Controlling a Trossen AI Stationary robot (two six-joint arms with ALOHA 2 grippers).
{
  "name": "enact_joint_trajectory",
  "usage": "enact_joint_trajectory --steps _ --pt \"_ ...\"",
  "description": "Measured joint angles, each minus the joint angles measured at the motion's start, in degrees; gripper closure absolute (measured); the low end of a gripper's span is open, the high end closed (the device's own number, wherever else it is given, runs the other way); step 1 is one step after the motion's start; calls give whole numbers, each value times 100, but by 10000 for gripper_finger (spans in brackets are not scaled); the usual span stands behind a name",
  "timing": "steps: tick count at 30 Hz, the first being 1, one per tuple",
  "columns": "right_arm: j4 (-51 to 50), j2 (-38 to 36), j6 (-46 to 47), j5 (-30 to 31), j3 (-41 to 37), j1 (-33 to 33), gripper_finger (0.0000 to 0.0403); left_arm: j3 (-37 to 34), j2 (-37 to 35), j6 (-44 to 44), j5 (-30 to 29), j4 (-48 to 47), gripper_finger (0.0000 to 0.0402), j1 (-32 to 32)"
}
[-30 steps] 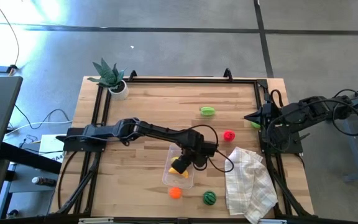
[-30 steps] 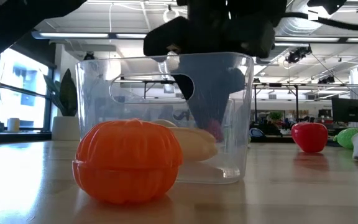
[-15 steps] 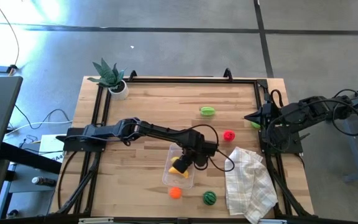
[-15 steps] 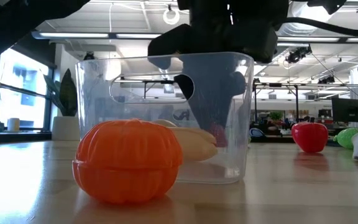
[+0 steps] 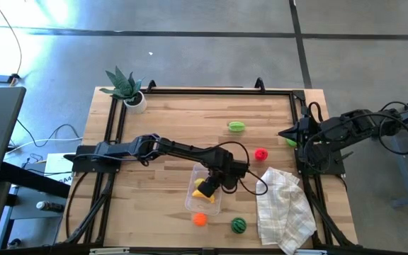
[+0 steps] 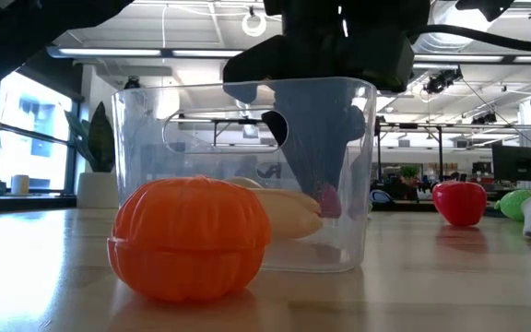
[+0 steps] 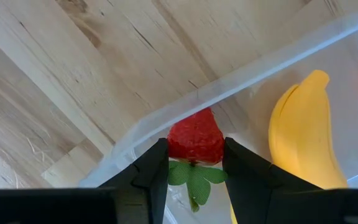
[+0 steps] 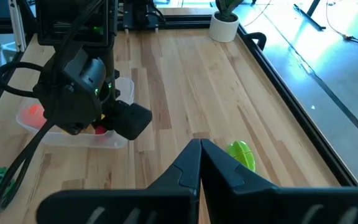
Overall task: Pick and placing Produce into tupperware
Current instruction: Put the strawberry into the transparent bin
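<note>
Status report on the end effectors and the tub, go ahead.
Left end effector holds strawberry inside tub. Right end effector shut, parked at table edge. Banana already in.

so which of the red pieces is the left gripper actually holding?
The strawberry, red with green leaves, pinched between the left gripper fingers over the tupperware beside the banana. The other red fruit sits loose on the table.

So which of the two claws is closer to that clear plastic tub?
The left gripper: it is down inside the tub, holding a red strawberry beside the banana. The right gripper waits shut at the table's right edge.
</note>
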Motion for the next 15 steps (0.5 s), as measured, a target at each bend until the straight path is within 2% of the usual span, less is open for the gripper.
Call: enact_joint_trajectory --steps 15 --pt "0 0 0 1 -1 0 403 0 0 -96 49 130 277 2"
